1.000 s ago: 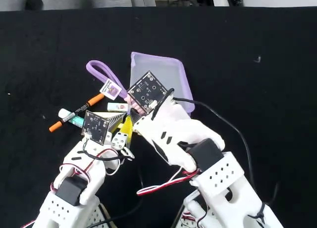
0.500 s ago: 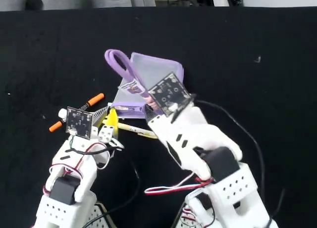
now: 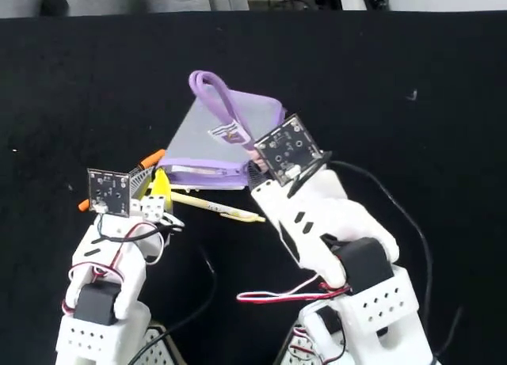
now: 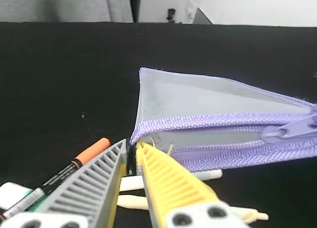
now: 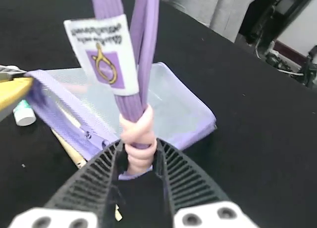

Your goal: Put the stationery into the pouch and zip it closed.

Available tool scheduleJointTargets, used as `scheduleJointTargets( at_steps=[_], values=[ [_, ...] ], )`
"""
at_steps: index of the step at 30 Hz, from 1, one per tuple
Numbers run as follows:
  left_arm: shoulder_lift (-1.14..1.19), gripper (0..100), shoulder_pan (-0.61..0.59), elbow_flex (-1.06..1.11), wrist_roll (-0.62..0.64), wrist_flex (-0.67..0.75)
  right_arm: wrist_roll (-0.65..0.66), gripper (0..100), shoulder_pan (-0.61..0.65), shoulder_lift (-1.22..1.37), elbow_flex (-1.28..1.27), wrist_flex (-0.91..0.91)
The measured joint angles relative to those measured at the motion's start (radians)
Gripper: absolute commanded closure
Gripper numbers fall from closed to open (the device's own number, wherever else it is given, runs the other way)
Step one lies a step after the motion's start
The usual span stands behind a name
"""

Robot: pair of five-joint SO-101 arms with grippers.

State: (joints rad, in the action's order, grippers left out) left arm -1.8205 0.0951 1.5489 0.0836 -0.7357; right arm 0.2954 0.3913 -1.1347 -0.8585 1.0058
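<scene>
The purple mesh pouch (image 3: 207,139) is stretched between my two grippers, partly raised off the black table. My left gripper (image 3: 156,180) (image 4: 131,145) is shut on the pouch's corner at the end of the zip. My right gripper (image 3: 252,169) (image 5: 138,145) is shut on the pink knotted end of the purple strap (image 5: 143,65), whose loop (image 3: 209,88) stands up over the pouch. The zip slider (image 4: 281,132) sits toward the right gripper's end. A cream pen (image 3: 218,207) lies in front of the pouch. An orange marker (image 4: 79,161) (image 3: 152,157) lies beside the left gripper.
A white-capped tube (image 5: 22,115) and other small white stationery (image 4: 7,194) lie on the table by the left gripper. The black table (image 3: 396,104) extends wide behind and to the right of the pouch. Cables trail from the arms near the front edge.
The two arms have drawn apart, left arm leftward and right arm rightward. The pouch was pulled taut and raised, and the strap loop swung up and to the right.
</scene>
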Motion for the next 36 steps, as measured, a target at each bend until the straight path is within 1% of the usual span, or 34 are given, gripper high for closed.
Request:
scheduleJointTargets(
  at_steps=[6,12,17,21,29,36],
  values=[
    [0.003,97,-0.043,0.000,0.000,0.000,0.003,98.8,-0.058,-0.015,0.000,0.000],
    [0.003,97,-0.048,0.000,0.000,0.000,0.003,98.8,-0.097,-0.066,0.000,0.000],
    [-0.002,97,-0.048,0.000,0.000,0.000,0.005,98.8,-0.098,-0.072,0.000,0.000],
    [-0.002,97,-0.064,0.000,0.000,0.000,0.041,98.8,-0.098,-0.072,0.000,0.000],
    [0.002,97,-0.080,-0.017,0.017,0.000,0.057,98.8,-0.100,-0.072,0.000,0.015],
    [0.002,97,-0.080,-0.017,0.023,0.000,0.057,98.8,-0.101,-0.072,0.000,0.097]
  ],
)
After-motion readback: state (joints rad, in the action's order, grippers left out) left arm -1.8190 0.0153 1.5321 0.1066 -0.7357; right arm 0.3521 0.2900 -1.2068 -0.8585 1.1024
